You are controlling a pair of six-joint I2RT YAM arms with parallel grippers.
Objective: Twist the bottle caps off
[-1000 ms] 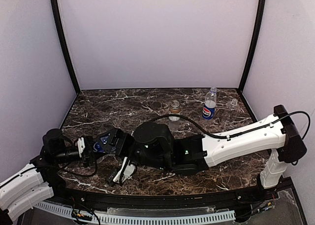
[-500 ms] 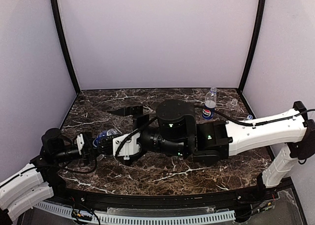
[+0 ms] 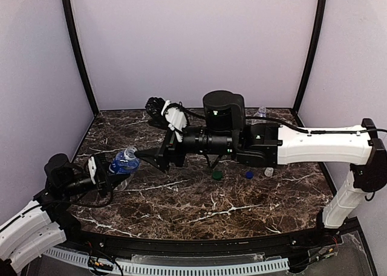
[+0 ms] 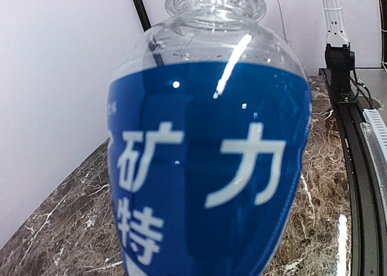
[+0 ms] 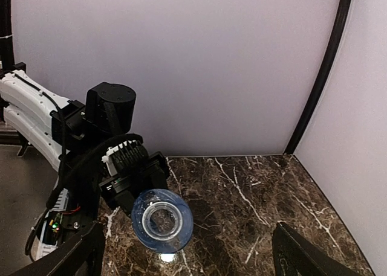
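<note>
While the left gripper (image 3: 113,170) clamps the capped blue bottle (image 3: 124,162), the right gripper (image 3: 152,131) stands wide open facing its mouth, holding nothing

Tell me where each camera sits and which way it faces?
Top external: high behind the arms, looking down on the table; both arms show, left hand holding the blue-labelled bottle.
Left wrist: on the left arm, close against that bottle's label; no fingers show.
Right wrist: on the right arm, facing the bottle's capped mouth and left arm; own fingers at bottom corners.
Shared: all three show that bottle.
</note>
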